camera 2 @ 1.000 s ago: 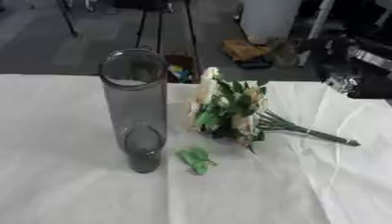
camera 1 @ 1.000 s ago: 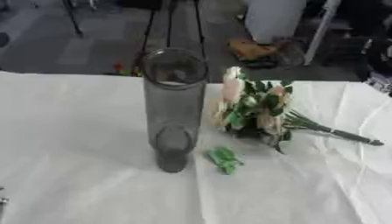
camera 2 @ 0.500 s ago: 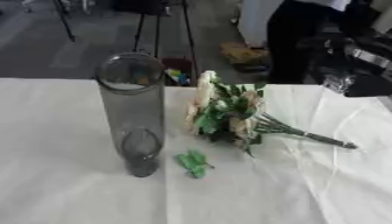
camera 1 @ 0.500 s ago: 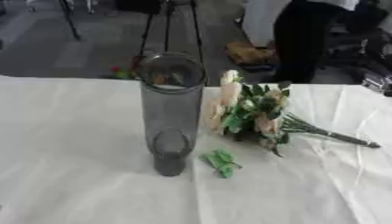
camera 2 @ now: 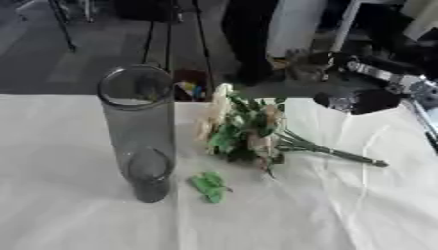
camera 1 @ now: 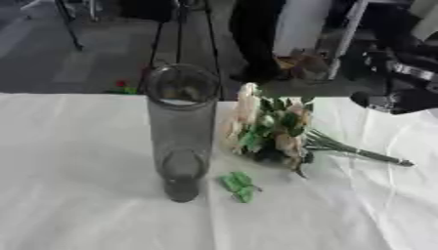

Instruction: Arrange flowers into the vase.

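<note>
Tall, clear, dark-tinted glass vase [camera 1: 181, 132] upright on the white-clothed worktop [camera 1: 77, 195], left of centre. Nothing inside it as far as can be seen: round mouth open, walls see-through down to the thick base.

Bunch of flowers [camera 1: 272, 132] flat on the cloth just beside the vase, to the right of it. Pale cream and pink blooms with green leaves toward the vase, the tallest cream bloom close to the upper part of the glass wall; whether touching it or not, cannot tell. Thin green stems [camera 1: 363, 154] trailing out to the right and slightly toward the near edge, ending on bare cloth.

Small loose sprig of green leaves [camera 1: 239, 186] lying apart from the bunch, on the cloth near the foot of the vase, just to its right.

Right hand [camera 2: 359, 100] black with silver parts, in from the upper right, over the far right edge of the worktop. Fingers spread wide open. Flowers well apart from it, lower and to the left, the stem ends being the nearest part. Left hand in neither view.
</note>
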`<move>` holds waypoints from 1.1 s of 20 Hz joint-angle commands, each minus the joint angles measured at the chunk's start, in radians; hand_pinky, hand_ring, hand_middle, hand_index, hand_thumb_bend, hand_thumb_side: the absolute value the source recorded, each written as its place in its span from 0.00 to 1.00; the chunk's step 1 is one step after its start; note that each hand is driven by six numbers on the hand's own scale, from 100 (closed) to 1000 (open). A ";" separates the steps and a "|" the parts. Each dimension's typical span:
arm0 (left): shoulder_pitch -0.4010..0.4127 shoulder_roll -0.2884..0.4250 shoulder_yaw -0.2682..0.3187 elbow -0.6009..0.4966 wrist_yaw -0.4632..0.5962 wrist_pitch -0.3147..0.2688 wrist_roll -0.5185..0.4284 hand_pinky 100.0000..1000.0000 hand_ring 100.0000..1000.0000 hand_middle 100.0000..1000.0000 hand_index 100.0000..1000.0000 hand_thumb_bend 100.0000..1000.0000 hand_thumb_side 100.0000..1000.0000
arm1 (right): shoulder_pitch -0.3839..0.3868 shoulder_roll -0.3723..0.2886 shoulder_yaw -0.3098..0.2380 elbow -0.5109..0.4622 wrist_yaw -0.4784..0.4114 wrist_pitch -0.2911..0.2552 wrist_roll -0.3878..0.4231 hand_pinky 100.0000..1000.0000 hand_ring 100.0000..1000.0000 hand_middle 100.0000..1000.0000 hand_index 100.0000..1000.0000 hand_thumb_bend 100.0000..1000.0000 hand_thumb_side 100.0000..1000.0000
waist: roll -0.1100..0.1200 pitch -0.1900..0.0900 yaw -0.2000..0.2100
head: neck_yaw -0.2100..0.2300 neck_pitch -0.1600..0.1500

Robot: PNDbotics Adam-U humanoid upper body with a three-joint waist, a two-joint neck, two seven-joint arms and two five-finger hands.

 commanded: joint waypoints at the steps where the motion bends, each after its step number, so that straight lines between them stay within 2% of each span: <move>1: -0.016 -0.001 -0.001 -0.012 0.006 0.001 -0.005 0.77 0.83 0.85 0.91 0.00 0.92 | -0.033 0.017 -0.006 0.007 0.052 0.009 0.075 1.00 1.00 0.98 1.00 0.20 0.56 | 0.004 -0.028 0.000 | -0.005 -0.017; 5: -0.014 -0.004 -0.003 -0.012 0.010 0.002 -0.009 0.77 0.83 0.85 0.90 0.00 0.92 | -0.055 0.070 -0.020 0.015 0.111 0.039 0.113 1.00 1.00 0.99 1.00 0.18 0.51 | 0.008 -0.033 0.001 | -0.013 -0.019; 12: -0.013 -0.006 -0.004 -0.012 0.014 0.003 -0.010 0.77 0.83 0.85 0.90 0.00 0.92 | -0.064 0.074 -0.041 0.001 0.215 0.069 0.040 0.82 1.00 1.00 1.00 0.35 0.40 | 0.011 -0.035 0.003 | -0.022 -0.024; 17: -0.013 -0.010 -0.005 -0.012 0.015 0.003 -0.013 0.77 0.83 0.85 0.90 0.00 0.92 | -0.062 0.102 -0.030 -0.009 0.292 0.070 -0.034 0.86 1.00 1.00 1.00 0.31 0.43 | 0.014 -0.032 0.006 | -0.032 -0.032; 22: -0.013 -0.010 -0.006 -0.012 0.016 0.002 -0.014 0.77 0.83 0.85 0.90 0.00 0.92 | -0.061 0.140 -0.027 -0.006 0.371 0.042 -0.046 0.90 1.00 1.00 1.00 0.27 0.45 | 0.017 -0.031 0.005 | -0.033 -0.028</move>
